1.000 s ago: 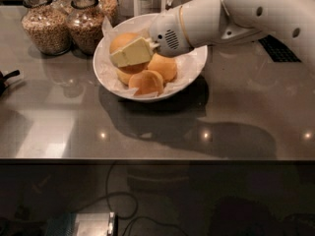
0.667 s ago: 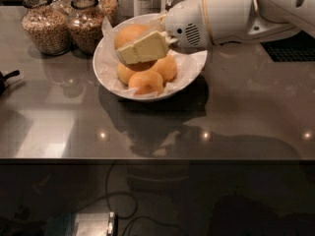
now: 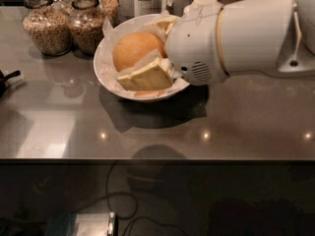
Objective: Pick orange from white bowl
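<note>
Now that the gripper (image 3: 143,52) has moved higher, you have it pinching the orange (image 3: 129,44), which is above the bowl.

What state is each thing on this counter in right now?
white bowl: upright on the counter, holding fruit.
orange: held by the tool above the white bowl.
tool: above the white bowl, holding the orange.
glass jars: upright, full of grain.
</note>
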`<state>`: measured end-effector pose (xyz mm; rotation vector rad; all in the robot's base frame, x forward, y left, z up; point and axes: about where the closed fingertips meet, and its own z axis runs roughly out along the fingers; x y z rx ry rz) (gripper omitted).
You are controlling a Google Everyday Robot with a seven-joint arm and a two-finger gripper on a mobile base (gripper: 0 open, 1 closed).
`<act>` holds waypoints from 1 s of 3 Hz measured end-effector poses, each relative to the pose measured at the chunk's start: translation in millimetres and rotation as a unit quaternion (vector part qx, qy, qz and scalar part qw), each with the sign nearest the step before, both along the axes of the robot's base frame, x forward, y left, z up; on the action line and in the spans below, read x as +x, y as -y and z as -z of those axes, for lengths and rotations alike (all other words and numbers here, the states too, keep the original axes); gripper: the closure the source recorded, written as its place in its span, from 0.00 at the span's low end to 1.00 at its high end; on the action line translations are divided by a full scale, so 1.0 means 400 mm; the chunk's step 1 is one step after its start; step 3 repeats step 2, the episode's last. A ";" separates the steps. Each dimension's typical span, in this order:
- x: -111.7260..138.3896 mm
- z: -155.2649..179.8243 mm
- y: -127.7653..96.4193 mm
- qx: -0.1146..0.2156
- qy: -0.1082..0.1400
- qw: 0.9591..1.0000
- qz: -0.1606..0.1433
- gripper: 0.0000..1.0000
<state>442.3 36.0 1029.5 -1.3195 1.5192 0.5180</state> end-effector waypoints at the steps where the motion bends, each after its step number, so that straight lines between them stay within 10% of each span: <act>1: -0.042 -0.016 0.036 0.003 0.037 0.999 0.021 1.00; 3: -0.042 -0.016 0.036 0.003 0.037 0.999 0.021 1.00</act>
